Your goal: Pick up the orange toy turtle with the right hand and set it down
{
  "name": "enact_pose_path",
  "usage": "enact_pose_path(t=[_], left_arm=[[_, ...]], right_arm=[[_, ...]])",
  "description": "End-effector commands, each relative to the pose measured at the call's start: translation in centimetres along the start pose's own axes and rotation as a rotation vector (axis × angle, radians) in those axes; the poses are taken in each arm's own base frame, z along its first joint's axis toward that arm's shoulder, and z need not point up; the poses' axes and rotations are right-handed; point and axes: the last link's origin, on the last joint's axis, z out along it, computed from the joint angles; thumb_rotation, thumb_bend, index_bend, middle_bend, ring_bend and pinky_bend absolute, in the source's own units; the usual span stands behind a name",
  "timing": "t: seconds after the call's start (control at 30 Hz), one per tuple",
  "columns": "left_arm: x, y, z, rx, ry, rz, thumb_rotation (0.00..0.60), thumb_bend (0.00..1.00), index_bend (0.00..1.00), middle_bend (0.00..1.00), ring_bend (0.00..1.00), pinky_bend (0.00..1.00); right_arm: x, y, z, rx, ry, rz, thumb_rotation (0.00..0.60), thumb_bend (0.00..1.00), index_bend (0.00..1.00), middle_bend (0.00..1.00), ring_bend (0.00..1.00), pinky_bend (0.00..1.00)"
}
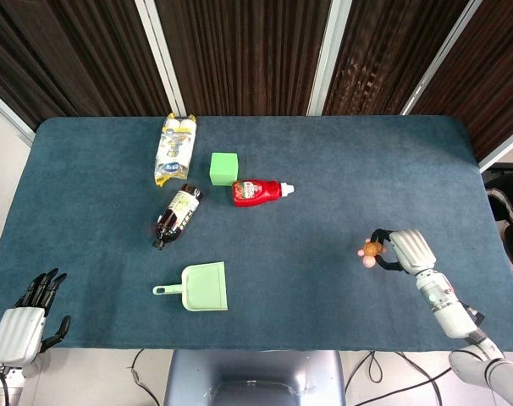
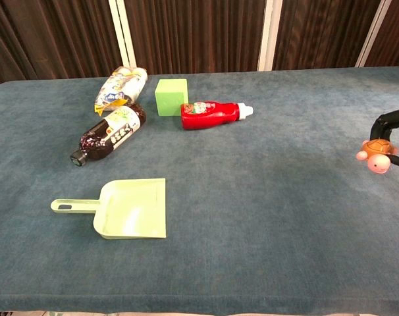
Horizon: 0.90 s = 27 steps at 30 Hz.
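Right hand (image 1: pixel 409 251): silver-grey shell, black fingers. Left hand (image 1: pixel 24 326): same.
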Motion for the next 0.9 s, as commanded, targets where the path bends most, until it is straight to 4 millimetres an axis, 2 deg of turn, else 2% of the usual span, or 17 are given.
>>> enact_pose_path(t=[0.03, 0.07, 0.17, 0.23, 0.4, 0.5, 0.73, 0.83, 0.9], left_arm=[[0.0, 0.0, 0.0, 0.000, 0.000, 0.001, 0.600, 0.40, 0.10, 0.05, 0.06, 0.34], [0.0, 0.0, 0.0, 0.000, 0.000, 0.001, 0.600, 0.40, 0.10, 0.05, 0.06, 0.34], [0.0, 0.0, 0.0, 0.000, -0.001, 0.001, 0.600, 0.40, 0.10, 0.05, 0.06, 0.34], [0.0, 0.0, 0.0, 0.000, 0.000, 0.001, 0.600, 0.40, 0.11, 0.05, 0.06, 0.34], [-0.1, 0.0, 0.0, -0.001, -0.002, 0.002, 0.600, 0.40, 0.11, 0.05, 0.06, 0.34], [-0.1, 0.0, 0.0, -0.001, -0.001, 0.003, 0.600, 0.40, 0.11, 0.05, 0.06, 0.34], [0.0, 0.1, 0.0, -0.001, -0.003, 0.005, 0.600, 0.40, 0.11, 0.05, 0.06, 0.34], [0.0, 0.1, 0.0, -0.002, -0.003, 0.005, 0.600, 0.40, 0.11, 0.05, 0.06, 0.34], [0.0, 0.2, 0.0, -0.005, -0.002, 0.006, 0.600, 0.40, 0.11, 0.05, 0.06, 0.34]], right_arm=[[0.2, 0.0, -0.1, 0.017, 0.009, 0.004, 0.600, 0.97, 0.67, 0.63, 0.96, 0.90], [0.2, 0.1, -0.2, 0.025, 0.006, 0.009, 0.600, 0.92, 0.60, 0.58, 0.94, 0.88], [0.3, 0.6, -0.3, 0.029, -0.023, 0.017, 0.600, 0.62, 0.41, 0.42, 0.90, 0.85], [0.4, 0.8, -0.3, 0.028, -0.036, 0.018, 0.600, 0.43, 0.32, 0.36, 0.89, 0.84], [0.7, 1.4, -0.7, 0.016, -0.088, 0.020, 0.600, 0.17, 0.12, 0.28, 0.87, 0.82], [1.1, 1.8, -1.1, 0.010, -0.097, 0.002, 0.600, 0.08, 0.01, 0.24, 0.86, 0.80], [3.3, 1.7, -3.1, 0.018, -0.055, 0.048, 0.600, 0.06, 0.02, 0.22, 0.78, 0.78], [4.8, 0.9, -5.0, 0.084, 0.017, 0.090, 0.600, 0.06, 0.22, 0.27, 0.76, 0.77], [5.8, 0.8, -6.6, 0.116, 0.055, 0.081, 0.600, 0.06, 0.29, 0.30, 0.73, 0.76]])
